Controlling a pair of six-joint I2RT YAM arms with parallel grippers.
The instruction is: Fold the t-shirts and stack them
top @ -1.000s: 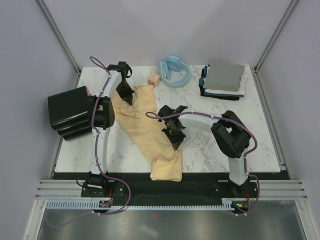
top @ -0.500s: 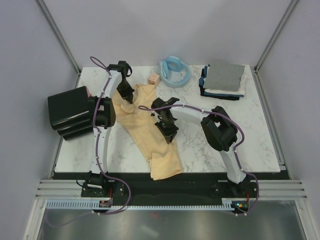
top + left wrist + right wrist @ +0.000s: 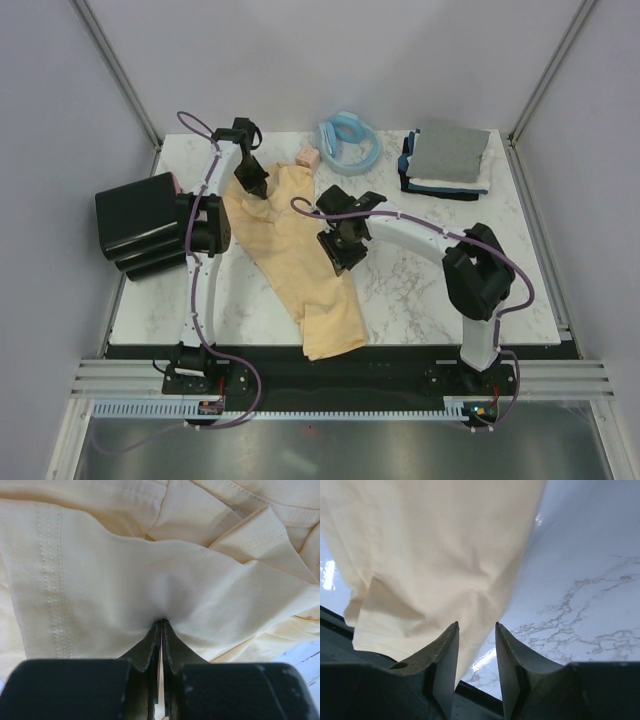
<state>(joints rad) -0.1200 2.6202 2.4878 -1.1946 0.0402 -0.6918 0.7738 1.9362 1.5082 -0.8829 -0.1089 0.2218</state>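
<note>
- The yellow shirt point(image 3: 300, 260) lies long and crumpled on the white bench point(image 3: 400, 300). Its near end reaches the front edge of the bench, and it runs slanting away to the far left.
- The right hand point(image 3: 340, 255) hangs just over the right edge of the shirt, near its middle. Its two fingers point(image 3: 445, 655) stand partly apart and there is nothing between them.
- A black box point(image 3: 140, 225) sits at the left side, partly off the bench.
- The left hand point(image 3: 256, 188) is at the far end of the shirt. Its fingers point(image 3: 150, 647) are pressed together on a fold of the yellow cloth.
- A small pink block point(image 3: 308, 157) sits just past the far end of the shirt.
- A blue ring point(image 3: 350, 140) lies next to the block at the back.
- A pile of folded shirts point(image 3: 448, 158) sits in the far right corner, grey on top with white and dark ones under it.
</note>
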